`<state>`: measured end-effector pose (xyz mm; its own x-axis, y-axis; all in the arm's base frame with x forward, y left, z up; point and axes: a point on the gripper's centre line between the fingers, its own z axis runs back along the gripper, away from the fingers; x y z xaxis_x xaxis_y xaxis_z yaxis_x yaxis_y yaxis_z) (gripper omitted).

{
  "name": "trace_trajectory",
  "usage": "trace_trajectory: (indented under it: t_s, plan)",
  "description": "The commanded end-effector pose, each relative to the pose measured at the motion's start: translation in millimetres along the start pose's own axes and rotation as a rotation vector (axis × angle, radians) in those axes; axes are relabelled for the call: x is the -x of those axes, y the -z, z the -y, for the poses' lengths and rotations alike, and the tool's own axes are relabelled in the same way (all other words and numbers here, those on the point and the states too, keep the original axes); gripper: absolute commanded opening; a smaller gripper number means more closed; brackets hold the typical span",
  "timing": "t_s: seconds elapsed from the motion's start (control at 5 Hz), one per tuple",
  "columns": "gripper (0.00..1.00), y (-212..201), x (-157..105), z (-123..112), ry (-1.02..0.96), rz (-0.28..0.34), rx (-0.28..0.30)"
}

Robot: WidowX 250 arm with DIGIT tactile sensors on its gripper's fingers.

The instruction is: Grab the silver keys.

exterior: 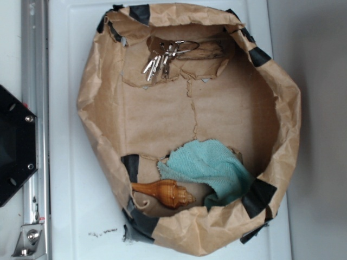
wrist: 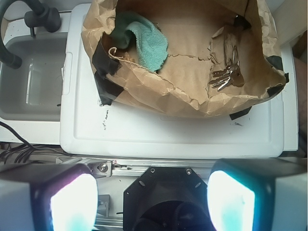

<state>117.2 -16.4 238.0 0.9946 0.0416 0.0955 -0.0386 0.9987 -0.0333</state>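
The silver keys (exterior: 160, 59) lie fanned out on a ring on the brown paper floor at the far rim of a crumpled paper bag nest (exterior: 97, 108). In the wrist view the keys (wrist: 226, 77) show at the right inside the paper nest (wrist: 159, 98). My gripper (wrist: 151, 202) is open, with its two pale fingers (wrist: 72, 204) wide apart and nothing between them. It hovers over the black robot base (wrist: 163, 202), well short of the nest and far from the keys. The exterior view does not show the gripper.
A teal cloth (exterior: 209, 170) (wrist: 144, 41) and an orange-brown seashell (exterior: 165, 193) lie at the nest's other end. The nest rests on a white lid (exterior: 68, 179) (wrist: 168, 134). A metal rail (exterior: 35, 54) and the black base (exterior: 13, 146) border it; a grey tub (wrist: 33, 77) stands beside.
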Motion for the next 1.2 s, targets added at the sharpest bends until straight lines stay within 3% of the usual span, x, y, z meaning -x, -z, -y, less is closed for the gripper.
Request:
trace_trajectory:
  t_s: [0.0, 0.2, 0.4, 0.6, 0.8, 1.0]
  plan:
    - [1.0, 0.0, 0.0, 0.0, 0.0, 0.0, 0.0]
    - [1.0, 27.4, -47.4, -0.8, -0.084, 0.09, 0.014]
    - [1.0, 59.1, -70.9, -4.3, -0.11, 0.163, -0.014]
    - [1.0, 83.3, -83.9, -19.3, -0.196, 0.263, -0.052]
    - [1.0, 101.4, -88.5, -45.4, -0.347, 0.332, -0.14]
    - [1.0, 111.9, -97.1, -56.8, -0.475, 0.342, -0.198]
